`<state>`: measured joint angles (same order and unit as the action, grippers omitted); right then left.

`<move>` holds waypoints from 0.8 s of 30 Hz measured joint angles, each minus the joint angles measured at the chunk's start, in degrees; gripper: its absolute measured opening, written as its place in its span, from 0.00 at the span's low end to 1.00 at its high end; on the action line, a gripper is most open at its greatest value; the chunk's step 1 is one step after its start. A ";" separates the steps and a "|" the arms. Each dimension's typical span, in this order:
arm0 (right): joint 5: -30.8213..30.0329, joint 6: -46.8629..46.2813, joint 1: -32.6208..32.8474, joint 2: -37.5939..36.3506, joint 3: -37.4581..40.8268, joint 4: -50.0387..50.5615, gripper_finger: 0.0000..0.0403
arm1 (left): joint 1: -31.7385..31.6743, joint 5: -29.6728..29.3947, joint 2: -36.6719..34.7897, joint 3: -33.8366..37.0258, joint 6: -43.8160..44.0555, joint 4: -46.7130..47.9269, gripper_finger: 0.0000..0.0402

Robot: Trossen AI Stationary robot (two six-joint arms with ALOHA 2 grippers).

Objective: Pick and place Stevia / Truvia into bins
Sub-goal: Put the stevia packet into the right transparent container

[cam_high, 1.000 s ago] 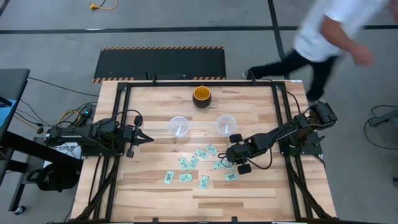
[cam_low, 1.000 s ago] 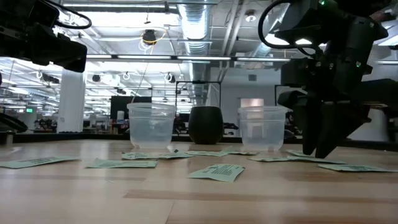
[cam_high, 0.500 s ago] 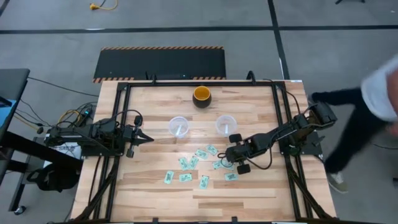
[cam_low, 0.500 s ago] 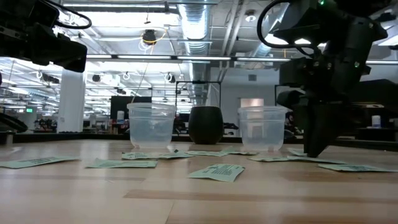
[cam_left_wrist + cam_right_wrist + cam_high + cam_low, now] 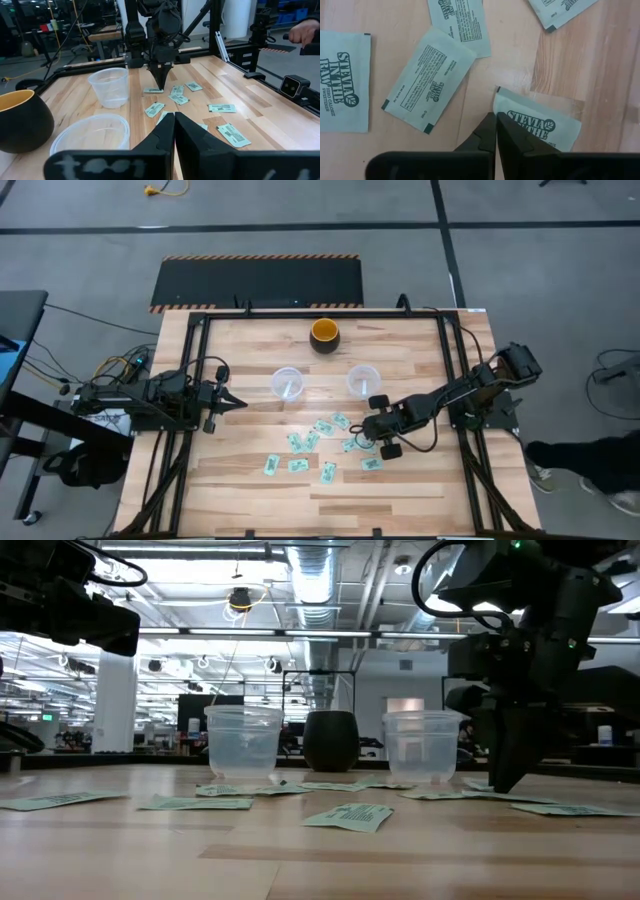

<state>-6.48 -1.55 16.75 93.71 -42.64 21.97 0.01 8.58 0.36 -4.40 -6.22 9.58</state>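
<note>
While the left gripper (image 5: 238, 403) waits closed at the table's left side, above the wood, the right gripper (image 5: 360, 442) stands point-down among the scattered sachets, its fingers (image 5: 487, 135) pressed together at the edge of one sachet (image 5: 540, 125). Whether paper is pinched between them cannot be told. That sachet lies flat, its long axis running across the right gripper's line, printed side up. Just beside it another sachet (image 5: 429, 79) lies slantwise, and a third (image 5: 344, 82) rests lengthwise farther off; two more (image 5: 460, 22) lie beyond, one overlapping the slantwise one. Seen from above, the sachets (image 5: 300, 442) spread in a loose patch on the table (image 5: 250, 490) in front of two clear cups, pointing every way. The left cup (image 5: 287, 383) and right cup (image 5: 362, 380) stand side by side, apart from each other, with a dark bowl (image 5: 324, 334), orange inside, behind and between them. The right cup stands near the working gripper, upright. At the lower right, off the table, a person's legs (image 5: 585, 465) show on the floor.
</note>
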 joint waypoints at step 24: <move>0.59 4.46 -0.78 0.11 -11.66 18.59 0.00 | 0.00 -0.02 0.02 0.00 -0.63 -0.02 0.00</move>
<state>-5.89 2.90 15.97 93.82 -54.29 40.56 0.01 8.56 0.38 -4.40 -6.85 9.56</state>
